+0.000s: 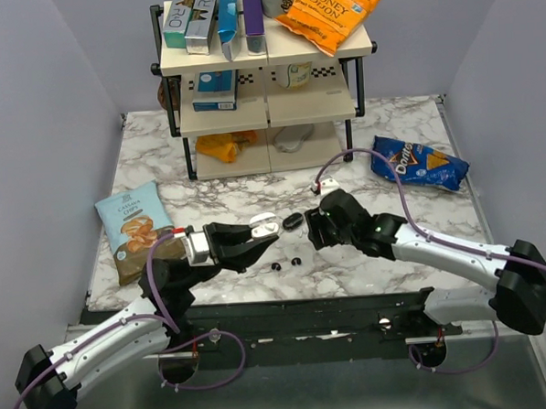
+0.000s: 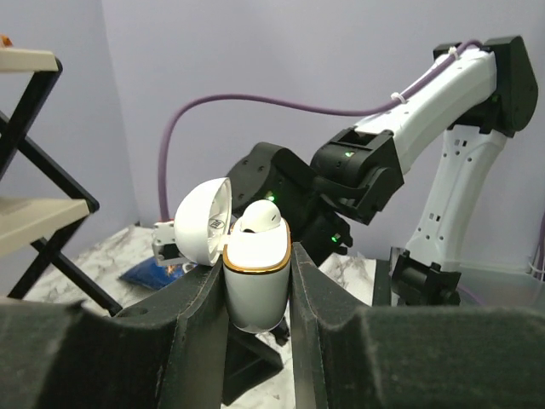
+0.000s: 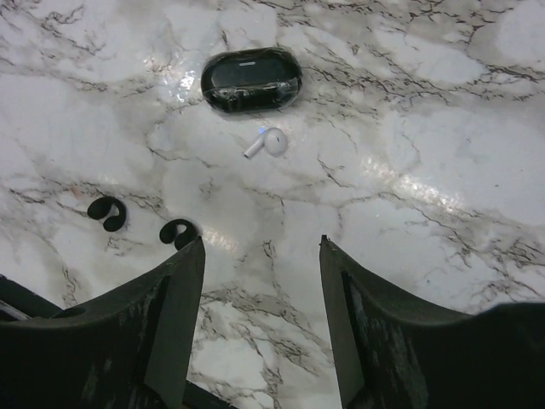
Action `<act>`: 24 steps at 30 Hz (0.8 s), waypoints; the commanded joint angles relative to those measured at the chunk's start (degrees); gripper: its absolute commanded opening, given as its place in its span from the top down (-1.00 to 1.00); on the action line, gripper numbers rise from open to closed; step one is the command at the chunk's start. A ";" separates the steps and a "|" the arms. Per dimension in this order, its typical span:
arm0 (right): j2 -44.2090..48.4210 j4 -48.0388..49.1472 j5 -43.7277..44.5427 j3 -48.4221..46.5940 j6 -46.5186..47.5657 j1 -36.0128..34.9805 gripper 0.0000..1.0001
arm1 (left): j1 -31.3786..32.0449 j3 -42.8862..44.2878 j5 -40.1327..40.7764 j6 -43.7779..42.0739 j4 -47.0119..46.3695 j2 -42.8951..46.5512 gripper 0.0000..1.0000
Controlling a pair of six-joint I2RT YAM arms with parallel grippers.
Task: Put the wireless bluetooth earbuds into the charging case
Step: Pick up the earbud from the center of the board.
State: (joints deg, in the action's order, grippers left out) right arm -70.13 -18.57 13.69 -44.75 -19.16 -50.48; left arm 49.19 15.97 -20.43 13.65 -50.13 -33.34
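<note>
My left gripper [image 1: 263, 231] is shut on a white charging case [image 2: 255, 281] with a gold rim, held upright above the table. Its lid [image 2: 203, 223] is open and one white earbud [image 2: 258, 218] sits inside. My right gripper [image 3: 262, 247] is open and empty, just above the marble top and right of the white case. Ahead of it lie a loose white earbud [image 3: 269, 142] and a small black oval case [image 3: 251, 80], which is shut. Two tiny black buds [image 3: 106, 213] [image 3: 178, 232] lie by its left finger; they also show in the top view [image 1: 276, 266] [image 1: 296, 261].
A shelf rack [image 1: 269, 122] with boxes and snack bags stands at the back. A blue Doritos bag [image 1: 419, 163] lies at the right, a chips bag [image 1: 134, 228] at the left. The right arm [image 2: 443, 94] fills the space behind the white case.
</note>
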 commanded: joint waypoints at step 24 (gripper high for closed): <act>-23.21 6.97 -4.46 -7.28 -16.35 6.80 -0.19 | 9.78 -3.31 19.55 -8.55 11.11 8.82 1.00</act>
State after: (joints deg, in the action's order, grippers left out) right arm -92.66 -12.05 9.56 -52.12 -34.48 -44.01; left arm 58.54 13.21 -2.09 6.31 -40.10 -25.23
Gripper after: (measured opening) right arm 0.601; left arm 0.367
